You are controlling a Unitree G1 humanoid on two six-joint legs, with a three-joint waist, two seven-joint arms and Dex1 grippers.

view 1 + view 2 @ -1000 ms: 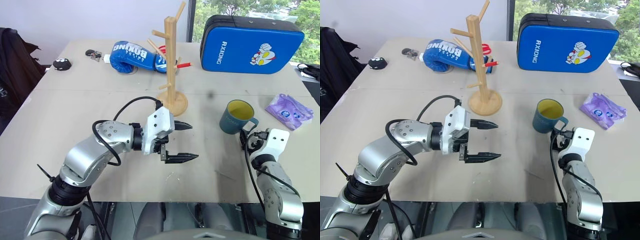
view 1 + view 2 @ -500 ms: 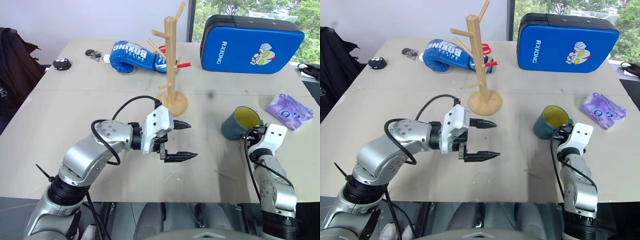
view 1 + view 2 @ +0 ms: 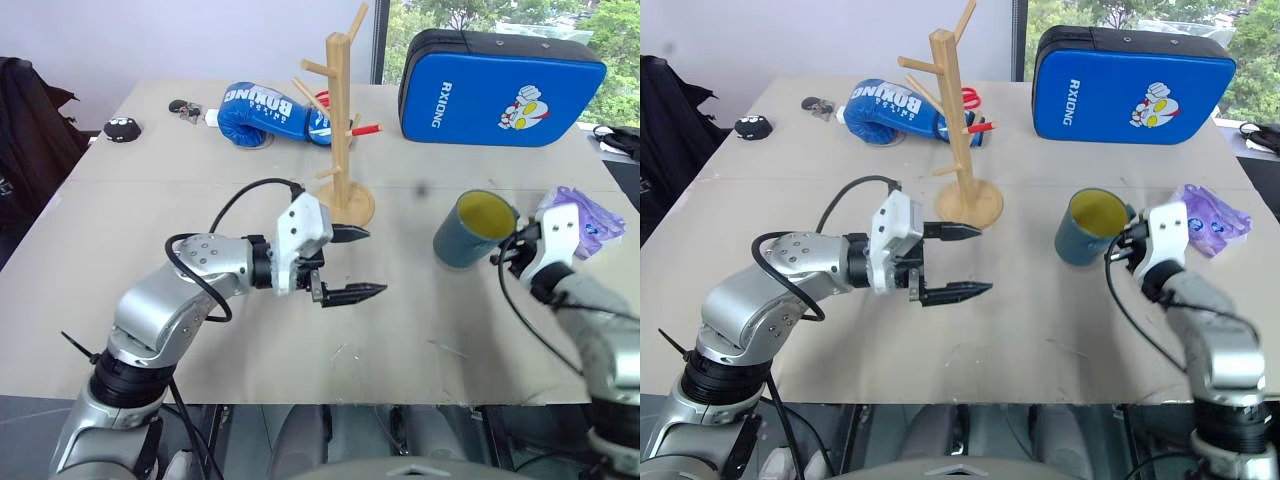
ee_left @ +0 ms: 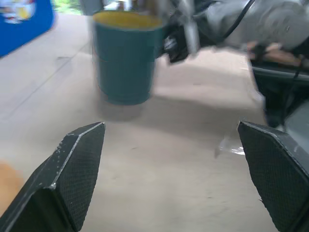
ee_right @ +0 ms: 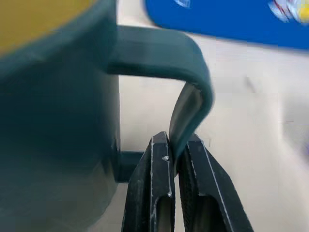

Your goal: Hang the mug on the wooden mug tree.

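The mug (image 3: 472,229) is off the table (image 3: 150,240), about upright so its yellow inside faces up, on the right side of the table in front of the blue pad (image 3: 500,88). The right gripper (image 5: 175,159) holds it by the handle: in the right wrist view the two black fingers are pinched shut on the outer bar of the loop, one finger inside the loop and one outside. The lettering on the mug's side cannot be made out.

The mug tree (image 3: 341,140) stands upright well to the left of the mug, its round base on the table near the middle seam. Bare tabletop lies between mug and tree, with nothing in that stretch. Its pegs point out at angles on both sides; the top of the post runs close to the upper edge of the head views.

The left gripper (image 3: 350,264) hangs above the table just in front of the tree's base, fingers spread wide and empty, pointing toward the mug.

A purple packet (image 3: 585,221) lies just right of the right gripper, partly hidden behind it and near the table's right edge. Behind the tree are a blue boxing glove (image 3: 268,102) and a red-handled item (image 3: 365,130), partly hidden by the post. A small dark object (image 3: 123,128) sits near the far left corner.
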